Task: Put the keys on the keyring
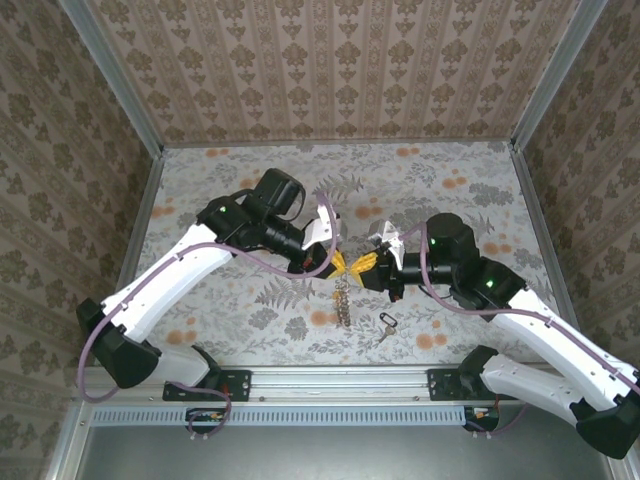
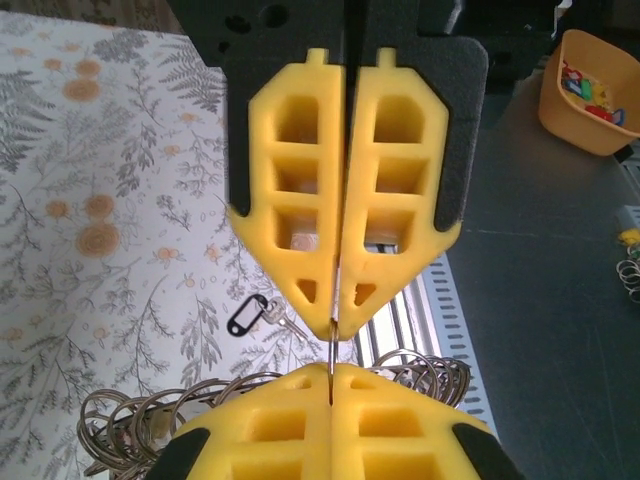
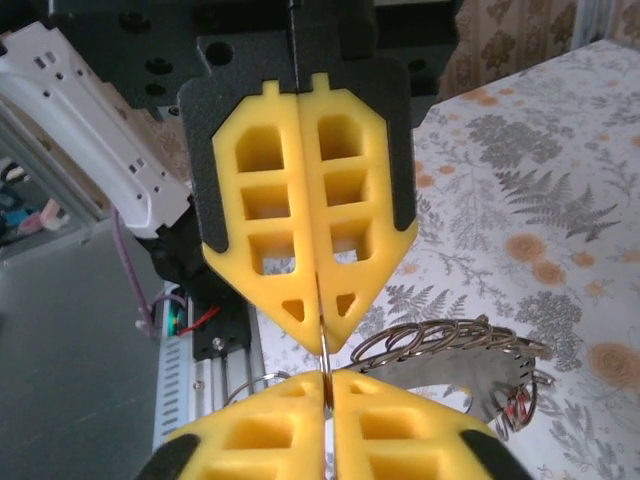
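Tip to tip above the table [image 1: 230,190], the left hand [image 1: 338,262] and right hand [image 1: 362,266] each clamp the keyring [image 1: 343,300], its coils dangling toward six o'clock. A black-tagged key [image 1: 386,322] lies loose at five o'clock, apparently not yet threaded.

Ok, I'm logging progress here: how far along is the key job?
Done: I cannot tell whether any key is on yet. In hand: the left end effector and the right end effector both pinch the ring, which hangs below them. To do: one black-tagged key lies loose on the tablecloth, not yet threaded.
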Robot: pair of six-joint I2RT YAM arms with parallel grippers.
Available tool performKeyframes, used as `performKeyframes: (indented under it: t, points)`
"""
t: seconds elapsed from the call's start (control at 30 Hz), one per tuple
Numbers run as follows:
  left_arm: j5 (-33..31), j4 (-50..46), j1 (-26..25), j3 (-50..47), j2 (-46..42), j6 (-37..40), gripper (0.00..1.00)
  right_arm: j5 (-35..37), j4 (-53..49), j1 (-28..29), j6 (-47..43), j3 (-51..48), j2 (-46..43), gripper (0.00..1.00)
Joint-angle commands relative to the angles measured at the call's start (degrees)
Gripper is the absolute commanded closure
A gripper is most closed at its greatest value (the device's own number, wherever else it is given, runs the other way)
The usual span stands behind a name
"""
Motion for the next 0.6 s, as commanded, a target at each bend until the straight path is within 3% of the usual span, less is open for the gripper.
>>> performKeyframes:
  t: [0.0, 0.03, 0.1, 0.17, 0.33, 0.43, 0.57]
  points:
    - [-1.05, 3.41, 1.51, -2.87, -3.69, -2.39, 1.0, 9.19, 3.0, -1.02, 3.76, -1.86, -2.99, 0.47]
    - [-1.78, 4.92, 1.98, -3.98, -4.51, -3.31, 1.0, 10.37, 2.58, -1.58, 5.19, -2.77, -3.8, 0.34]
    - [-3.58, 7.32, 2.47, -6.1, -5.94, -4.8, 1.0, 14.45, 1.5, -2.05, 8.74, -5.0, -5.74, 0.18]
    - [-6.08, 9.02, 2.93, -8.2, -7.18, -6.57, 1.0, 20.16, -1.39, -2.31, 12.29, -6.78, -7.19, 0.12]
    - [-9.98, 13.6, 5.07, -15.03, -11.85, -13.58, 1.0, 32.28, -17.07, -4.22, 23.53, -8.0, -4.82, 0.13]
    - [-12.2, 14.91, 4.99, -19.09, -14.71, -16.72, 1.0, 32.16, -21.39, -4.23, 28.88, -11.17, -2.29, 0.19]
    - [-13.35, 15.82, 6.7, -21.04, -17.17, -20.27, 1.0, 30.74, -18.57, -2.63, 35.23, -18.66, -1.71, 0.26]
